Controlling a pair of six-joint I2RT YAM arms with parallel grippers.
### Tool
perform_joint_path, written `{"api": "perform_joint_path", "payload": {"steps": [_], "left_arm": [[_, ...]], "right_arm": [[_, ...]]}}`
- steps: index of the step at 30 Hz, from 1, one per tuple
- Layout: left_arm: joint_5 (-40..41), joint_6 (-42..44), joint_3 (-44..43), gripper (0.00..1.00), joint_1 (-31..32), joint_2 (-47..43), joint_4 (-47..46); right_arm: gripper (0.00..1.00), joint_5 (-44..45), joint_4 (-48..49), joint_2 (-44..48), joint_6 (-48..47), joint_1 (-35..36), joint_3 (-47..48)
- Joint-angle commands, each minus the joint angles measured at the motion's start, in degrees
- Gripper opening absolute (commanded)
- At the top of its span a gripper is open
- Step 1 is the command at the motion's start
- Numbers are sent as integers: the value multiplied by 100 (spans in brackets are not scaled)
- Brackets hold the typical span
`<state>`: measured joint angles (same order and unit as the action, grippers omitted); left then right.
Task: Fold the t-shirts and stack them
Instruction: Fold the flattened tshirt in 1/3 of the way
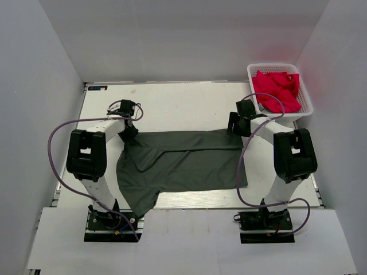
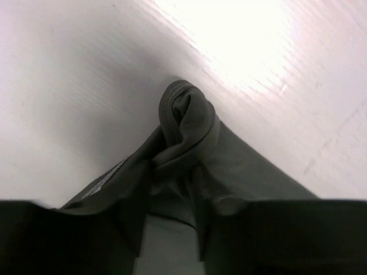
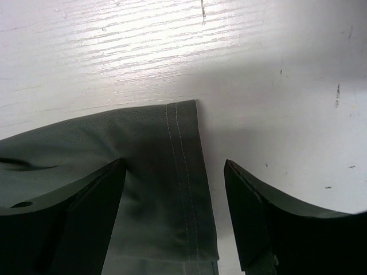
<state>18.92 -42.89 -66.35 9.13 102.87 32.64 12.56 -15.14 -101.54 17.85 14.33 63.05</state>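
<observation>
Charcoal t-shirt [image 1: 183, 163] is spread on the table [image 1: 172, 103]; first fold is judged in hand. Bunched cloth lies between the closing left fingers [image 2: 34, 240]. Hem corner is straddled by the right fingers [image 3: 74, 217], spread wide, nothing gripped. Next, right closure on the hem is needed.

- The charcoal-grey t-shirt [image 1: 183, 166] lies spread wide and mostly flat, well left of the white mesh basket [image 1: 274, 65] and nearer the viewer. The corner farthest from the basket is bunched into a twisted knot. Its double-stitched hem corner nearest the basket lies flat.
- The red-pink t-shirts [image 1: 276, 89] sit crumpled in a heap inside that basket.
</observation>
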Motion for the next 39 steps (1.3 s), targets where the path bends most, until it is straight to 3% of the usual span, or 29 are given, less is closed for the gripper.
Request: {"api": "perform_joint_path", "payload": {"steps": [1, 3, 8, 13, 18, 26, 30, 39], "left_arm": [[200, 18, -396, 40, -103, 197, 5], [200, 132, -467, 35, -174, 251, 5], [252, 203, -572, 35, -236, 436, 67], [200, 255, -572, 35, -358, 488, 128], [314, 255, -625, 40, -473, 375, 181], [648, 422, -880, 47, -798, 611, 444], [315, 474, -1214, 56, -921, 673, 664], [-510, 870, -1056, 56, -974, 357, 59]], "right_arm": [[74, 89, 160, -120, 87, -18, 199], [72, 71, 195, -234, 122, -26, 190], [67, 203, 186, -516, 245, -26, 296], [48, 335, 169, -640, 377, -26, 419], [50, 590, 186, -490, 369, -53, 340], [54, 301, 99, -428, 114, -114, 428], [54, 212, 81, -384, 79, -141, 550], [60, -332, 274, 195, -18, -141, 533]]}}
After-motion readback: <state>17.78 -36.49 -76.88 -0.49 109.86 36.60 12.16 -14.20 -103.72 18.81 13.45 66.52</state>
